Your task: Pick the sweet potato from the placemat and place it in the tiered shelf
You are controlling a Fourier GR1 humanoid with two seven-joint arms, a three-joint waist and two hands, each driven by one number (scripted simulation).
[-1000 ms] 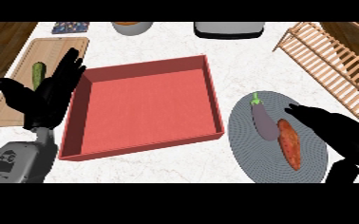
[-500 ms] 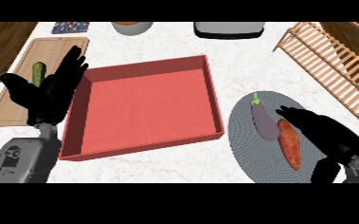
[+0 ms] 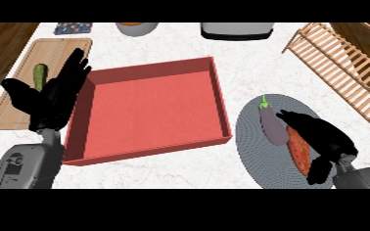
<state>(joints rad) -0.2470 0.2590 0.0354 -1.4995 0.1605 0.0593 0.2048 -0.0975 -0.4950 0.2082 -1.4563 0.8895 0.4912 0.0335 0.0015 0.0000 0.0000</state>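
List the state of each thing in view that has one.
sweet potato: lying on the placemat, partly under the right hand
eggplant: lying on the placemat, beside the sweet potato
right hand: open, over the sweet potato
left hand: open, resting at the view's left
red tray: empty
tiered shelf: nothing in the visible part
cucumber: lying on the cutting board

Red tray (image 3: 151, 110), eggplant (image 3: 270, 123), cucumber (image 3: 39, 76) on cutting board (image 3: 59, 53).

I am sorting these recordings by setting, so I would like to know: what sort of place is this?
Most likely a kitchen counter. A wooden cutting board lies at the left, a wooden slatted shelf stands at the right, and an eggplant and a sweet potato lie on a round grey placemat.
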